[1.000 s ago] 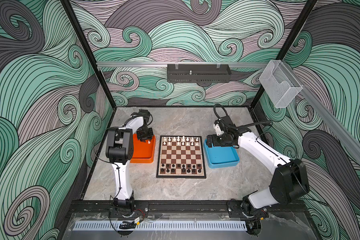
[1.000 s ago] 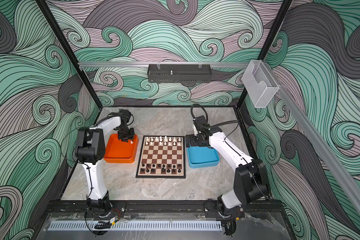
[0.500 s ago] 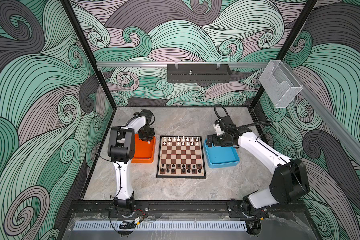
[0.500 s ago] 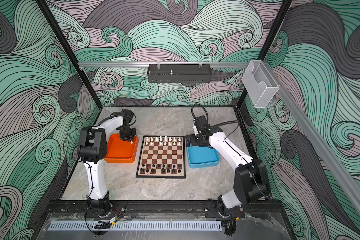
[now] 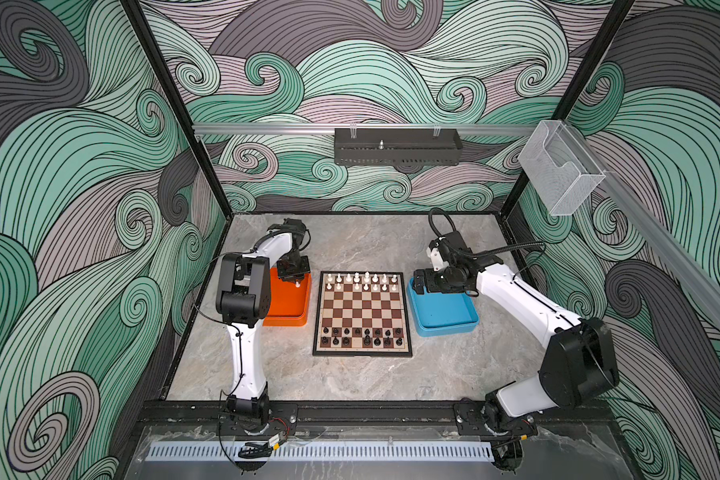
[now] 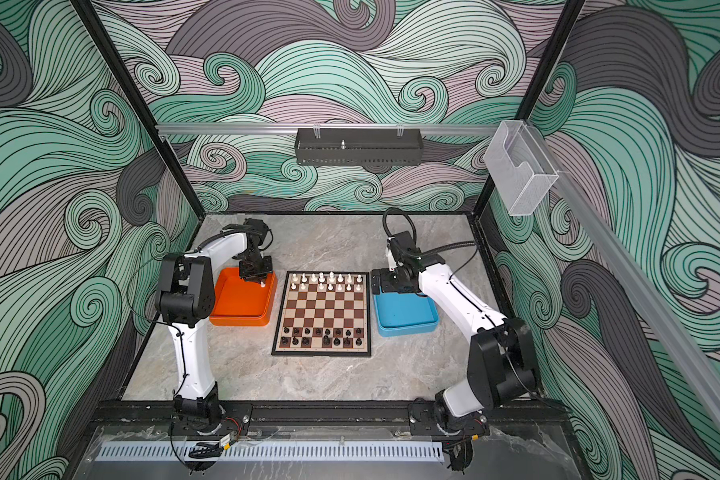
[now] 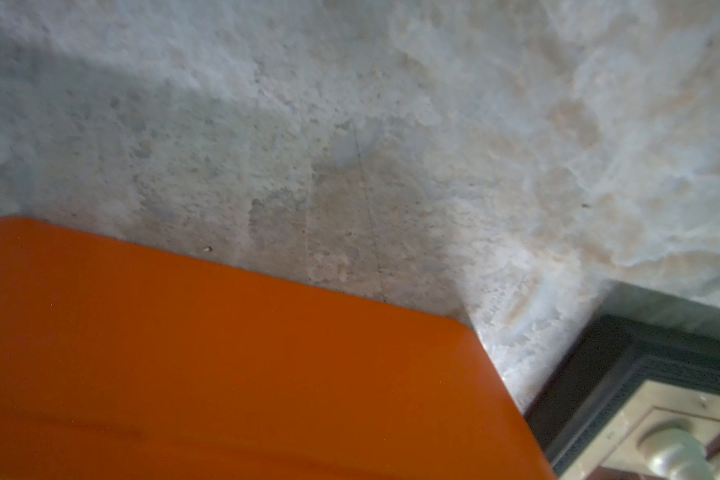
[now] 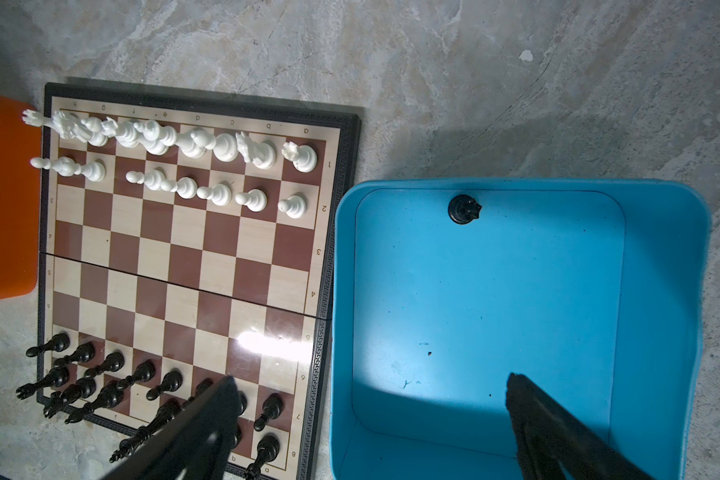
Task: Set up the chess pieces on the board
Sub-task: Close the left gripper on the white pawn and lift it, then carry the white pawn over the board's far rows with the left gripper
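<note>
Board at centre of surface. Left tray just beside board's left edge, right tray just beside right edge. Far-row chessmen on two far ranks, near-row chessmen on two near ranks. Single chessman in right tray.

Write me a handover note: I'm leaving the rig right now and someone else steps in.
Left hand: over the orange tray, a white piece at its tips; grip unclear.
Right hand: open above the blue tray, which holds one black piece.
Done: the board carries nearly both sets.
To do: one gap in the white pawn row, one in the black back row.
</note>
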`<action>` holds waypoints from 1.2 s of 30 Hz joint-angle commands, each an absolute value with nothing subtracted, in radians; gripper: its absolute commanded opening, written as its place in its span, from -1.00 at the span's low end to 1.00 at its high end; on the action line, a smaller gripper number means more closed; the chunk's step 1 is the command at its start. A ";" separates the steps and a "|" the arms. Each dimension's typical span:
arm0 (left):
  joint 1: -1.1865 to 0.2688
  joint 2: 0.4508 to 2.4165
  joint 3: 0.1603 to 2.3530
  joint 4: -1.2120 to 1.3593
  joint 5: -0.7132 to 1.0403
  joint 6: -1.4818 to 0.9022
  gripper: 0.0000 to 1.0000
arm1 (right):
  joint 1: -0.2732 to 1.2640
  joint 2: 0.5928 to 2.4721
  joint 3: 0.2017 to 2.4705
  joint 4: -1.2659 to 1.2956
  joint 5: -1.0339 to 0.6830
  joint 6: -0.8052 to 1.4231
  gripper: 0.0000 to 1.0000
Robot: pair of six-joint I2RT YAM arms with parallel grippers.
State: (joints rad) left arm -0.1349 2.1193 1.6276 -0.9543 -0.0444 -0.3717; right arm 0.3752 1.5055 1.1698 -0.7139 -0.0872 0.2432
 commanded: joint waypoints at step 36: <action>-0.300 1.889 1.697 -1.143 -0.066 -0.364 -0.68 | 0.367 1.456 1.165 -0.723 -0.103 0.256 1.00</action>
